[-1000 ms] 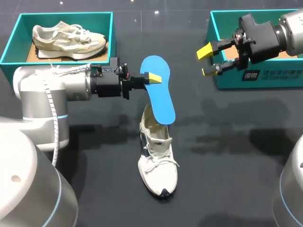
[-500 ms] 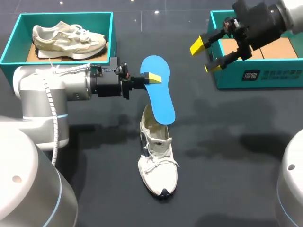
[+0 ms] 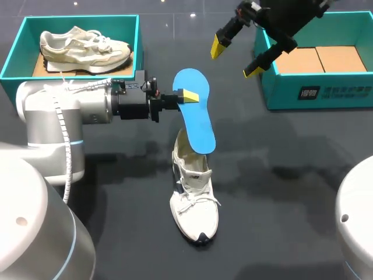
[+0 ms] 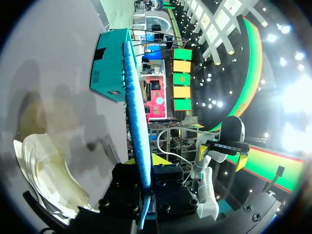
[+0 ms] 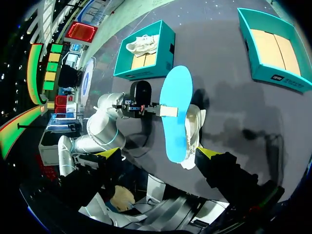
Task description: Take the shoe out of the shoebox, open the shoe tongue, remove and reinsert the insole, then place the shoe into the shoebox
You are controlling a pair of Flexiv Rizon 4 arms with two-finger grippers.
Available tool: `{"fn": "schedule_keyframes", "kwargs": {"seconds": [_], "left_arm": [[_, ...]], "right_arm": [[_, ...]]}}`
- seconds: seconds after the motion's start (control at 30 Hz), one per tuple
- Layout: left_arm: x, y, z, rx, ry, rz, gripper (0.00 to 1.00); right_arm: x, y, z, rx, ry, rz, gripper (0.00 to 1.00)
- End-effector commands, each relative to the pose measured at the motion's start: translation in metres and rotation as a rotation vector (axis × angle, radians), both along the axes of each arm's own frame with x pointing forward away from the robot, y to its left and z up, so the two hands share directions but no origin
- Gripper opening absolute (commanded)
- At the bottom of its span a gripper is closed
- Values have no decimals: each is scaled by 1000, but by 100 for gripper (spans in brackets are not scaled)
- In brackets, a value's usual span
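Observation:
My left gripper (image 3: pixel 185 96) is shut on the edge of a blue insole (image 3: pixel 193 111), which it holds in the air above the heel of a white shoe (image 3: pixel 194 201) lying on the dark table. In the left wrist view the insole (image 4: pixel 135 112) stands edge-on between my fingers, with the shoe (image 4: pixel 44 165) beside and below it. My right gripper (image 3: pixel 236 57) hangs high at the back, wide open and empty, left of the empty teal shoebox (image 3: pixel 317 93). From the right wrist view, the insole (image 5: pixel 176 114) and shoe (image 5: pixel 194 124) lie far below my open fingertips (image 5: pixel 204 152).
A second teal box (image 3: pixel 11 58) at the back left holds a beige shoe (image 3: pixel 81 44). The right box (image 5: pixel 273 73) shows only its brown cardboard floor. Dark bare table lies around the white shoe.
My right gripper has swung up and to the left, from in front of the right box toward the middle back, staying open. The left arm and insole have not moved.

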State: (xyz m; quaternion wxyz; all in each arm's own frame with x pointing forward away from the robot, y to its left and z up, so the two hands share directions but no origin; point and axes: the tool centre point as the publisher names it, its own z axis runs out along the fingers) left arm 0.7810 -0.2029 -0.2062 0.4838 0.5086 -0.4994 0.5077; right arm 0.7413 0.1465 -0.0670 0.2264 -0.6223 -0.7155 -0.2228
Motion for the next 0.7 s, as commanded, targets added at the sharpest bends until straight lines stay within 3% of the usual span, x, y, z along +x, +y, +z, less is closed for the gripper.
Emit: {"fn": "schedule_keyframes", "kwargs": {"seconds": [0.03,0.7], "left_arm": [[0,0,0,-1,0,0,0],[0,0,0,-1,0,0,0]], "right_arm": [[7,15,1,-300,-24,-14,100],[10,52,6,-635,-48,-30,100]]}}
